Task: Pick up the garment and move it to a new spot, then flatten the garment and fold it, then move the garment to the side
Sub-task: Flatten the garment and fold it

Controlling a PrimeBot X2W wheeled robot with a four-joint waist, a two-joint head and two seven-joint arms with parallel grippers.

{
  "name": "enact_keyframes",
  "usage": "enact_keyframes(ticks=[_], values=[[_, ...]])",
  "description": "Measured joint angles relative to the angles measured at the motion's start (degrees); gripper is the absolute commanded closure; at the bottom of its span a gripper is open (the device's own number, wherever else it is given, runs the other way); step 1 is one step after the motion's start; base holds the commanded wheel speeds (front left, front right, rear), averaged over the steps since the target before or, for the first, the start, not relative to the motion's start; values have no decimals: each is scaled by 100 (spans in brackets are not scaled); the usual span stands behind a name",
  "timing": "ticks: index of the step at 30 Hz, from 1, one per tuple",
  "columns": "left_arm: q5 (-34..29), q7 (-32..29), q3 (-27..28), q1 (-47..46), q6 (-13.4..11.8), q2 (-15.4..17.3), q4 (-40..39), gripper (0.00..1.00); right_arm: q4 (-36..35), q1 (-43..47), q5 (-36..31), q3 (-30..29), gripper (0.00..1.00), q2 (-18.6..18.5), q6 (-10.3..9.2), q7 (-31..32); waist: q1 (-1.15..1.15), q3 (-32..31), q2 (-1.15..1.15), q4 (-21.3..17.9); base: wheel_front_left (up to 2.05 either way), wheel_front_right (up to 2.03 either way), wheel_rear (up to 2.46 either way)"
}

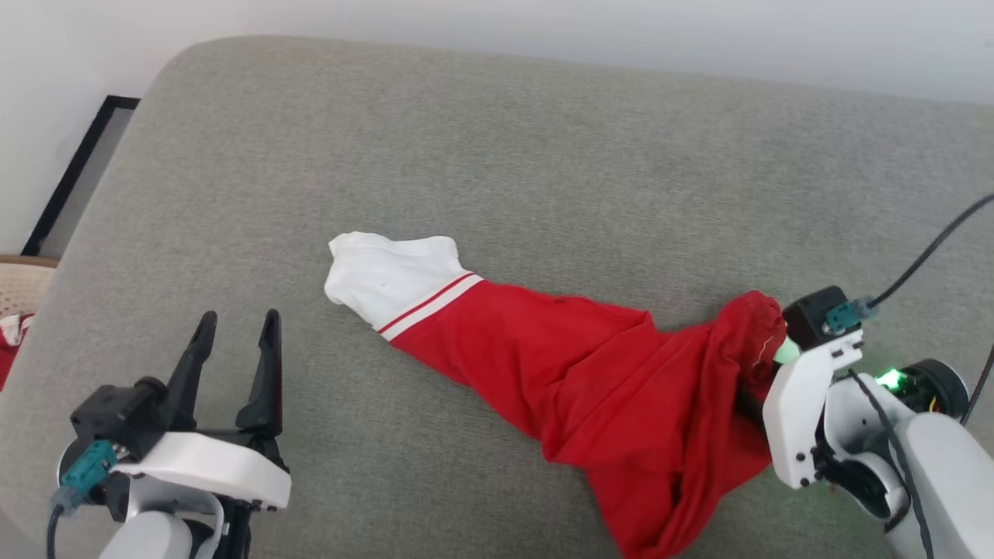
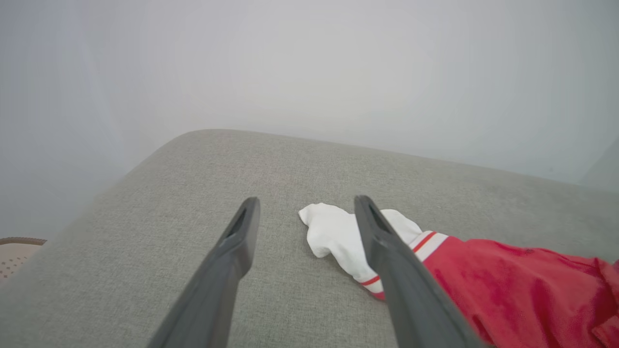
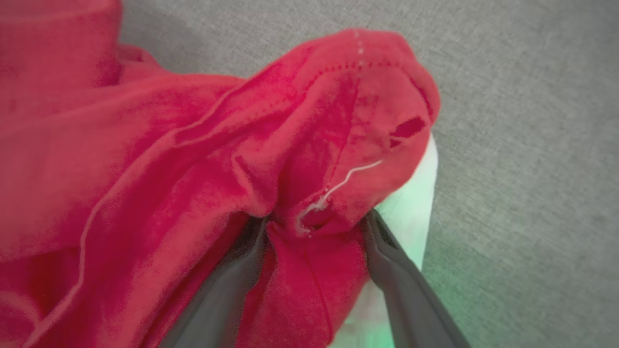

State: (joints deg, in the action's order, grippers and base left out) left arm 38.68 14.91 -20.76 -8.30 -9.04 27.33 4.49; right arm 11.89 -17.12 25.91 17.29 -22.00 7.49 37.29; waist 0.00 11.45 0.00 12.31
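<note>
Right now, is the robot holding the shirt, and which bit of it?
The right gripper has red cloth bunched between its fingers at the garment's right end; a firm pinch can't be confirmed. The left gripper is open, holding nothing.

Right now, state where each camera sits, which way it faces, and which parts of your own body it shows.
Head view: from above, down on the grey cushion; left gripper low left, right gripper low right in the garment.
Left wrist view: along the left gripper's open fingers toward the white sleeve.
Right wrist view: close on red cloth bunched between its fingers.
All three views share the garment and the cushion.
</note>
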Motion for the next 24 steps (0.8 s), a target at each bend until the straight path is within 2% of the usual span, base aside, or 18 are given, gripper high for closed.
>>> enact_keyframes(ticks=[4, 8, 13, 19, 24], values=[[-308, 4, 310, 193, 157, -289, -94, 0, 497, -338, 69, 172, 100, -47, 3, -93, 0, -12, 0, 139, 0, 0, 0], [-511, 5, 656, 363, 348, -615, -164, 0, 898, -716, 108, 10, 100, -76, 3, -378, 0, -22, 0, 213, 0, 0, 0], [-800, 5, 939, 497, 624, -965, -156, 0, 1334, -1333, 5, -409, 100, -370, 2, -748, 0, 2, 0, 259, 0, 0, 0], [-1078, 5, 1223, 507, 933, -1277, -54, 0, 2016, -1985, -180, -706, 100, -717, 2, -1218, 0, 48, 0, 304, 0, 0, 0], [-1259, 5, 1465, 507, 1151, -1491, 19, 0, 2543, -2252, -187, -610, 100, -730, 2, -1539, 0, 74, 0, 299, 0, 0, 0]])
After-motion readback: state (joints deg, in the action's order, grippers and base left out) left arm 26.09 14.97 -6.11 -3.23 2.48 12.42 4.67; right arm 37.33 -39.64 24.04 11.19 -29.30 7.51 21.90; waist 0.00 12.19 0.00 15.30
